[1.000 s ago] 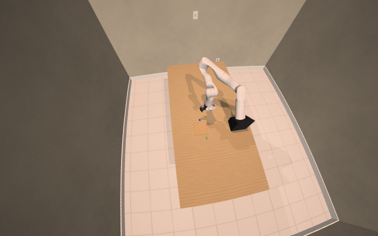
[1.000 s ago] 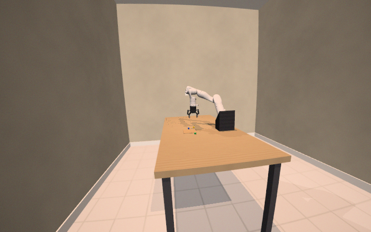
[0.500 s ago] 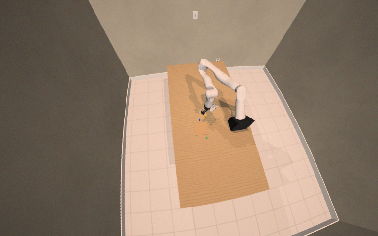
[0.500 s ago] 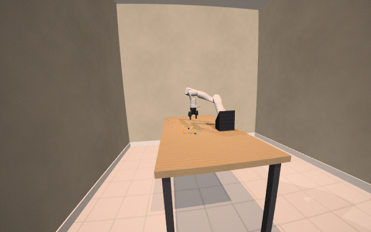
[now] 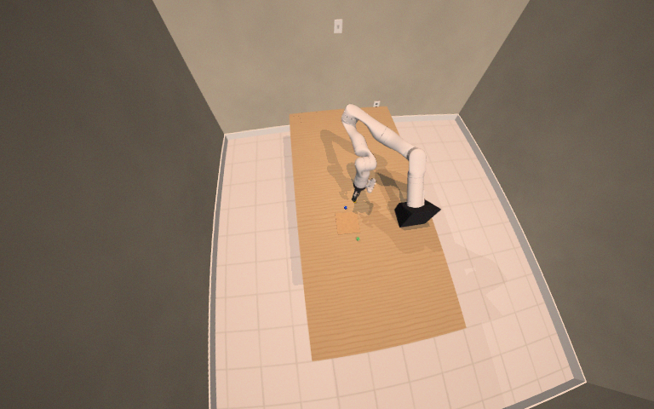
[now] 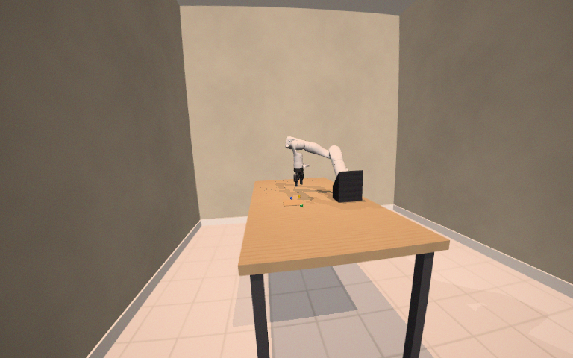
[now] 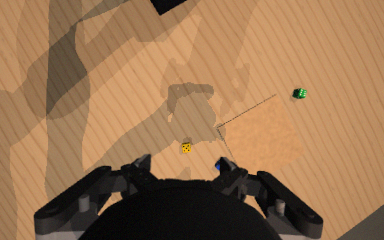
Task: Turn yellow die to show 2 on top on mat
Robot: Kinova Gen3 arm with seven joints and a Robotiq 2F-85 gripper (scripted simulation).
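The yellow die [image 7: 186, 147] [image 6: 298, 196] lies on the table off the mat, with several dark pips on its upper face; the fingertips mostly hide it in the top view. The tan mat [image 5: 347, 223] [image 7: 264, 132] lies flat. The blue die [image 5: 345, 207] [image 6: 291, 198] [image 7: 218, 166] lies just off the mat, partly behind a finger in the wrist view. The green die [image 5: 358, 239] [image 6: 301, 205] [image 7: 300, 93] lies off the mat's opposite side. My gripper [image 5: 354, 199] [image 6: 298, 184] [image 7: 185, 163] is open and empty, above the table, with the yellow die slightly ahead of the fingertips in the wrist view.
The wooden table [image 5: 371, 293] [image 6: 325, 235] carries everything. The black robot base [image 5: 415, 215] [image 6: 348, 186] stands at its right edge. The arm's shadows fall across the table around the yellow die.
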